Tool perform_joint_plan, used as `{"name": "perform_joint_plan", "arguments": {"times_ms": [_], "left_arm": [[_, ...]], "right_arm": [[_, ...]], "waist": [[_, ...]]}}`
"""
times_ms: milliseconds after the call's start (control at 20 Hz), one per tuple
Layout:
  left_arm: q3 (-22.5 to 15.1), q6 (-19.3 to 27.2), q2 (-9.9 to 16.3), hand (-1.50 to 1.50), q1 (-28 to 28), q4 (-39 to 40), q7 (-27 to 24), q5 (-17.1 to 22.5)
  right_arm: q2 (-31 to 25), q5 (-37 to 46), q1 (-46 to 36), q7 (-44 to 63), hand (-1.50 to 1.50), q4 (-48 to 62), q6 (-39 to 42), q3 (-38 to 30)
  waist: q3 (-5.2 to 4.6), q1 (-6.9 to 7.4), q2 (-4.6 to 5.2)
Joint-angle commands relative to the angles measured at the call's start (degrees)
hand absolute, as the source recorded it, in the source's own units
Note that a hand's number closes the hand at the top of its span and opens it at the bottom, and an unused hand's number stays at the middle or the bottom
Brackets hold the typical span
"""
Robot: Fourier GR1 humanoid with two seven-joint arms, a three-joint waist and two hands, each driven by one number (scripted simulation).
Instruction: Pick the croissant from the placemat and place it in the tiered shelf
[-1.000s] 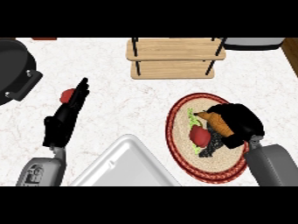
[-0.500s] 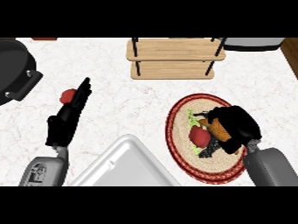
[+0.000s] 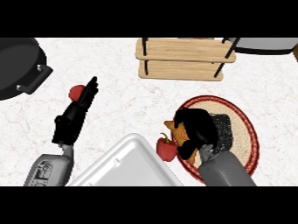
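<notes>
The croissant (image 3: 172,129) shows only as an orange-brown tip at the left rim of the round red-edged placemat (image 3: 247,131). My right hand (image 3: 199,126) is curled over it and hides most of it. The wooden tiered shelf (image 3: 180,59) stands at the back, beyond the placemat and apart from the hand. My left hand (image 3: 75,114) lies open on the counter at the left, fingers straight and pointing away, beside a small red fruit (image 3: 77,91).
A red pepper (image 3: 167,148) lies at the placemat's left edge, just left of my right hand. A white tray (image 3: 128,168) fills the front middle. A black pan (image 3: 9,65) sits at the back left, a grey pot (image 3: 264,44) at the back right.
My right hand has moved left from the placemat's middle to its left rim with the croissant. The red pepper now lies further left, at the mat's edge. The left hand has not moved.
</notes>
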Motion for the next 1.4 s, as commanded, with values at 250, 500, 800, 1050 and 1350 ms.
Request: {"name": "perform_joint_plan", "arguments": {"times_ms": [250, 500, 800, 1050, 1350], "left_arm": [[-1.4, 0.2, -1.5, 0.00, -3.4, 1.3, 1.9, -0.7], [-0.3, -0.4, -0.2, 0.00, -2.0, 1.3, 1.0, -0.2], [0.4, -0.9, 0.3, 0.00, -0.8, 1.7, -0.1, 0.4], [0.1, 0.1, 0.0, 0.00, -0.2, 0.2, 1.3, -0.3], [1.0, 0.5, 0.1, 0.00, -2.9, 1.4, 1.8, -0.3]], "right_arm": [[1.8, -14.2, -8.6, 24.5, 1.50, -10.0, -24.3, 14.0], [1.8, -10.0, -21.0, 43.1, 1.50, -12.0, -32.1, 22.5], [1.8, -3.8, -34.8, 56.4, 1.50, -8.7, -29.8, 21.3], [1.8, 1.3, -41.5, 61.1, 1.50, -8.7, -27.0, 19.0], [1.8, 3.8, -49.7, 61.3, 1.50, -3.7, -21.5, 13.3]], "waist": [[0.05, 1.51, -0.04], [-0.25, 1.42, -0.53], [-0.35, 0.04, -0.69], [-0.25, -0.99, -0.94], [-0.29, -1.55, -0.69]]}}
